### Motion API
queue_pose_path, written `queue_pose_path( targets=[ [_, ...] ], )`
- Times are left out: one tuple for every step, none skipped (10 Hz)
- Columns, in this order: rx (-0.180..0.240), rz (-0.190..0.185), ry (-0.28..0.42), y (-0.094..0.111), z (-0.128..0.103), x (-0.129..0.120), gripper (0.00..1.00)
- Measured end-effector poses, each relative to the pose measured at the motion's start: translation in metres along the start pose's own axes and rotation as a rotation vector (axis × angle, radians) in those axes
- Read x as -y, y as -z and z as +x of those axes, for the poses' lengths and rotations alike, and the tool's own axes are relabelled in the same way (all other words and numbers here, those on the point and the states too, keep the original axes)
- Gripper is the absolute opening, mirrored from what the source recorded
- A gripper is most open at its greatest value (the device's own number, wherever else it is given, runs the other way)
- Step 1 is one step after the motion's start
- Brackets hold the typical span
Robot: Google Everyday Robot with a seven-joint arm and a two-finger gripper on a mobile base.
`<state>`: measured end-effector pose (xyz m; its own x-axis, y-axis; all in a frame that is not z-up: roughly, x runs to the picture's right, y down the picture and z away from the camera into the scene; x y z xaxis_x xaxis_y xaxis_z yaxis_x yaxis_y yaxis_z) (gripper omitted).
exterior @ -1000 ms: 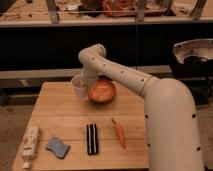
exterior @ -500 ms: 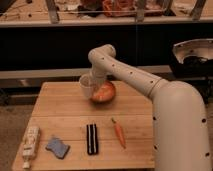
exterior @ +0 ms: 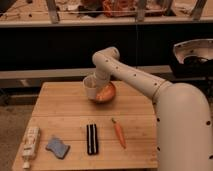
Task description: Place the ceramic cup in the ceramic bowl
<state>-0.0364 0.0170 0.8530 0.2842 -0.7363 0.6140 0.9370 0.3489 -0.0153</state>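
Observation:
The ceramic cup is pale whitish-grey and stands upright, held well above the table at the left rim of the ceramic bowl. The bowl is orange-brown and sits at the back middle of the wooden table; the cup covers its left edge. My gripper comes down from the white arm right behind the cup and is shut on it. The cup and the arm's wrist mostly hide the fingers.
On the front of the table lie a white labelled bottle, a blue sponge, a black ridged bar and a carrot. A dark counter runs behind the table, and a metal dish stands at the right.
The gripper has carried the cup to the right, from above the table left of the bowl up to the bowl's left rim. The bowl and the other objects have not moved.

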Motion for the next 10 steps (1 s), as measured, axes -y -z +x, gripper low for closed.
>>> queue_pose_path(
  targets=[
    [-0.003,-0.005,-0.009,-0.0013,0.0020,-0.0083,0.02],
    [-0.003,-0.005,-0.014,-0.0022,0.0031,-0.0122,0.02],
    [-0.004,-0.008,-0.013,-0.0042,0.0031,-0.0132,0.02],
    [-0.004,-0.010,-0.012,-0.0056,0.0026,-0.0125,0.02],
    [-0.004,-0.013,-0.011,-0.0063,0.0026,-0.0131,0.02],
    [-0.005,-0.015,-0.014,-0.0072,0.0029,-0.0147,0.02],
    [-0.010,-0.016,-0.022,-0.0074,0.0041,-0.0156,0.02],
    [-0.012,-0.017,-0.024,-0.0081,0.0045,-0.0153,0.02],
    [-0.010,-0.018,-0.021,-0.0093,0.0037,-0.0142,0.04],
    [-0.010,-0.019,-0.020,-0.0090,0.0038,-0.0144,0.09]
  ],
)
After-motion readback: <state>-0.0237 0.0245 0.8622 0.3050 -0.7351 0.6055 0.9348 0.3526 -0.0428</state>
